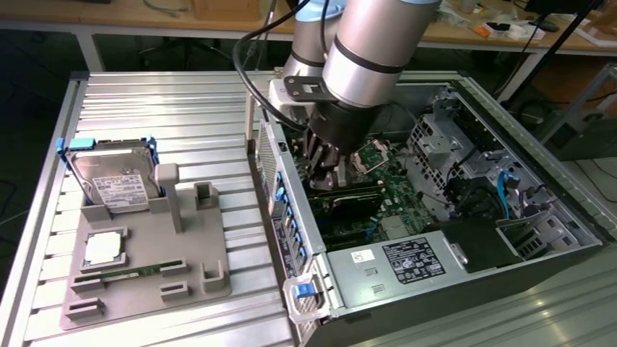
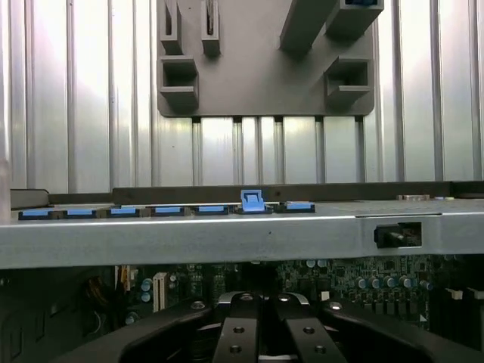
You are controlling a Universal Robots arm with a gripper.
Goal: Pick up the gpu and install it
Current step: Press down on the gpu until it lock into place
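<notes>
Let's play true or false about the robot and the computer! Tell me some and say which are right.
1. The claw reaches into the open computer case. True.
2. The hard drive lies inside the case. False: it stands in the gray holder, outside the case.
3. The claw is wide open. False: it is shut.
4. The green memory stick lies in the gray holder. True.

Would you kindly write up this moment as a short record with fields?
arm position: gripper lowered inside the open computer case, over the motherboard
jaws: shut
gpu: a dark card lies on the motherboard just below the gripper; whether it is gripped cannot be told
holder tray: hard drive, processor and memory stick in their places
tray side: exterior view's left of the case
</notes>
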